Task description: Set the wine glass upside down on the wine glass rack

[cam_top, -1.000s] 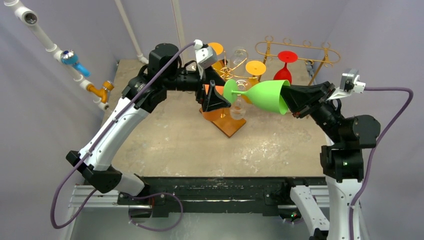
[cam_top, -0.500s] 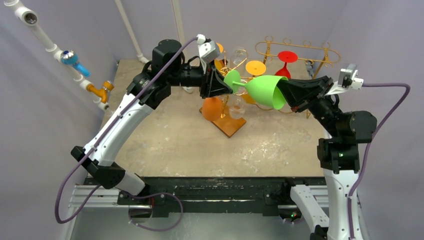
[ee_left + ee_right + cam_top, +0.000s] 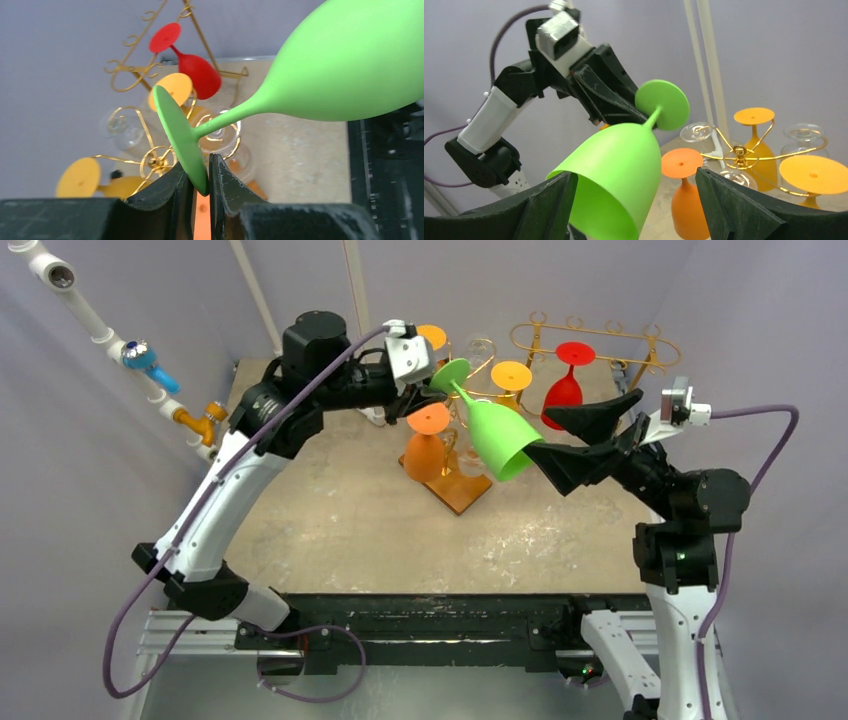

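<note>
The green wine glass (image 3: pixel 495 435) hangs in the air, tilted, with its bowl (image 3: pixel 619 165) mouth-down and its foot uppermost. My left gripper (image 3: pixel 432 390) is shut on the rim of the foot (image 3: pixel 180 135), which is pinched between both fingers. My right gripper (image 3: pixel 538 432) stands open with its fingers spread either side of the bowl's mouth, the right finger well clear of it. Behind the glass is the gold wire wine glass rack (image 3: pixel 478 375), with yellow-orange and clear glasses hanging from it upside down.
An orange glass (image 3: pixel 427 445) hangs upside down from the rack above the orange board (image 3: pixel 460 490). A second, long gold rack (image 3: pixel 600 340) at the back holds a red glass (image 3: pixel 565 390). White pipes with a blue valve (image 3: pixel 140 355) run along the left wall.
My left gripper closed on the glass's foot and rose. My right gripper opened and let go of the bowl, which swung from lying sideways to hanging mouth-down.
</note>
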`<state>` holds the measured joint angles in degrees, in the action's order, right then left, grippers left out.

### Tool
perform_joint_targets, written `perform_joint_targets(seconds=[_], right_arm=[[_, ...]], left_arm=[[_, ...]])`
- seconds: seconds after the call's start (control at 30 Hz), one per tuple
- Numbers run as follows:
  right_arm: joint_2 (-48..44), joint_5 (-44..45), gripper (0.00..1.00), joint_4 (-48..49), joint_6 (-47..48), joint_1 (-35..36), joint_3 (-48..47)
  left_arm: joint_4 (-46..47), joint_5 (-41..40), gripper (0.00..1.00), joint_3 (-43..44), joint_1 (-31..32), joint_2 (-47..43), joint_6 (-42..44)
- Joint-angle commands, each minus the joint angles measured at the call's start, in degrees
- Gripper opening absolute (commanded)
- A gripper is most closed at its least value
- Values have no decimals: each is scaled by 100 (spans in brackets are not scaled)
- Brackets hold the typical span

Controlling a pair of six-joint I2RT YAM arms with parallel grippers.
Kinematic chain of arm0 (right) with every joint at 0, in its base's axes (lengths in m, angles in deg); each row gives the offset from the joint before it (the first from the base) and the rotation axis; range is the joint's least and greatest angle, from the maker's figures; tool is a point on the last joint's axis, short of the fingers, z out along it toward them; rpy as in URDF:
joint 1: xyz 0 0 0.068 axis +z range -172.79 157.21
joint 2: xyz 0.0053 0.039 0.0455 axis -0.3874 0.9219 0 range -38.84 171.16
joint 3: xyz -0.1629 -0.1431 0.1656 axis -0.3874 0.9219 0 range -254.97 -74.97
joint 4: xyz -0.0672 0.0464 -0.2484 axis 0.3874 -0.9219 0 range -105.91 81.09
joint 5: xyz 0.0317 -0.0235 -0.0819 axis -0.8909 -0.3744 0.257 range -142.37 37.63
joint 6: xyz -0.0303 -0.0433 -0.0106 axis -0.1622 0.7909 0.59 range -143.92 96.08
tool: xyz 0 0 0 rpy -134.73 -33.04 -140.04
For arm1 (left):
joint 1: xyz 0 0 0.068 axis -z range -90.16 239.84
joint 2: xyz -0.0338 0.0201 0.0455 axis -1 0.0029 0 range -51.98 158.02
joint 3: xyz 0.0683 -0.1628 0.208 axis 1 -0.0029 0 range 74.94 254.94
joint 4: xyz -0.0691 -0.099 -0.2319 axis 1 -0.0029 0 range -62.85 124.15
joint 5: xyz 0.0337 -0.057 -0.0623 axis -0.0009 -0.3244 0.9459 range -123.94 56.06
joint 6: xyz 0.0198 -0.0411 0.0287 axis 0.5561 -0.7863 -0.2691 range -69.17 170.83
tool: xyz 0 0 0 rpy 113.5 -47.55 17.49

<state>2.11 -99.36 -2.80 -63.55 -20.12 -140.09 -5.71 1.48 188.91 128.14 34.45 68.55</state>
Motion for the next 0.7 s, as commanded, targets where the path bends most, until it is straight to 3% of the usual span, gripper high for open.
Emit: perform_joint_targets(seconds=[0.0,0.27,0.47,0.53,0.67], right_arm=[[-311,-131,99,-727,312,14,-83],[-78,-360,99,-1515,453,49,-584],[465,-700,99,-172,-413,216,-486],[742,-383,99,-292,-88,825,-733],[1568,919,99,-1570,1133,2591,-1624]], left_arm=[[155,-1011,0,-257,19,-851,2355],[1329,-1042,0,-1706,19,-2084,4617],[1713,-653,0,-1924,19,-2323,5099],[1804,-553,0,-1847,19,-2269,5112],[2033,-338,0,-1726,19,-2112,5173]])
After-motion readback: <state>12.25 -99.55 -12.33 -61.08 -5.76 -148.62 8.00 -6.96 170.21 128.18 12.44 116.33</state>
